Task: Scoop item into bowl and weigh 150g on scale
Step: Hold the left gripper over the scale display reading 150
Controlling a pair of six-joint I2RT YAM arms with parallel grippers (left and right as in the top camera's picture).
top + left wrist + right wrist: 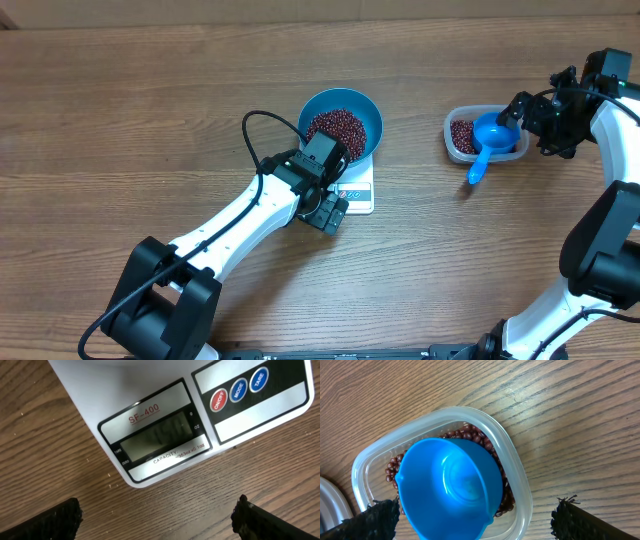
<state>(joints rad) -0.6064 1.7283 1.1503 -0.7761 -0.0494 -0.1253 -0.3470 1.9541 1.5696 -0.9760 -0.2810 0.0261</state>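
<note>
The blue bowl stands on the white scale and holds a heap of red-brown beans. My left gripper hovers open at the scale's front edge. In the left wrist view the scale with its display fills the top, and my left gripper has only bare wood between its fingers. My right gripper is open at the right end of the clear tub. In the right wrist view the gripper straddles the blue scoop without touching it; the scoop lies on more beans.
The clear plastic tub sits right of the scale, and the scoop's handle sticks out over its near rim. In the right wrist view the tub's rim curves round the scoop. Bare wooden table surrounds everything.
</note>
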